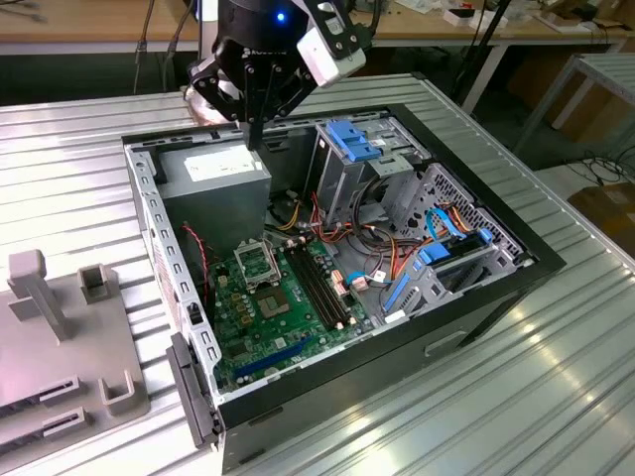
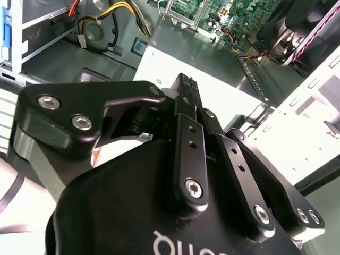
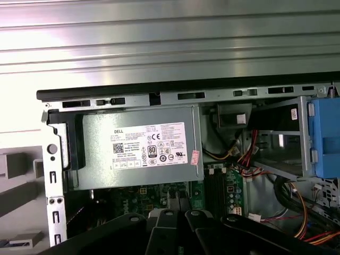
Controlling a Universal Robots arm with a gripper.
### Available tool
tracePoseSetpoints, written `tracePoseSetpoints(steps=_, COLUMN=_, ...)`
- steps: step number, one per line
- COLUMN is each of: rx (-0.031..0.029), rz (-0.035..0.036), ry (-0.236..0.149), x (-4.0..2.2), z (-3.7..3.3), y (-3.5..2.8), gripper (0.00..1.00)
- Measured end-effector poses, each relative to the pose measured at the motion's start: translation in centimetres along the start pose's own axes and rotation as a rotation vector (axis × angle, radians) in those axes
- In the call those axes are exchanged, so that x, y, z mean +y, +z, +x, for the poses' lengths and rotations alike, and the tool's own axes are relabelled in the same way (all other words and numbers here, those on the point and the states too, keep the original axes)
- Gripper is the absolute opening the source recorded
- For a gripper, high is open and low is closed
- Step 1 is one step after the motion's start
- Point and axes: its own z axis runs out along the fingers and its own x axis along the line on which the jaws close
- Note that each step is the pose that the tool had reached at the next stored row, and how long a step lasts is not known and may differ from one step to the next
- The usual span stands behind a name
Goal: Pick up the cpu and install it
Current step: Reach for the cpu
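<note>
Gripper (image 1: 256, 137) hangs above power supply (image 1: 220, 175), at far end of open computer case (image 1: 151, 218). Fingers (image 2: 187, 133) drawn together, tips nearly meeting; any grasped item: none. cpu position: cannot tell. Socket frame (image 1: 256, 266) sits on motherboard (image 1: 260, 332), well apart from gripper.

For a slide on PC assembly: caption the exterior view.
Gripper poised above the power supply of an open computer case on a metal table.

Bright overhead light glares off the ribbed metal table (image 1: 536, 397) at five o'clock in the exterior view. The computer case (image 1: 466, 332) holds soft shadow inside, darkest beside the power supply (image 1: 213, 174) at ten o'clock.
</note>
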Motion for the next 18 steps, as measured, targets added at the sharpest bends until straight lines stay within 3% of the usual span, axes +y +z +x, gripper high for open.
tracePoseSetpoints(steps=18, rx=0.0000, rz=0.0000, ry=0.000, x=-0.05, z=0.68, y=0.08, gripper=0.11)
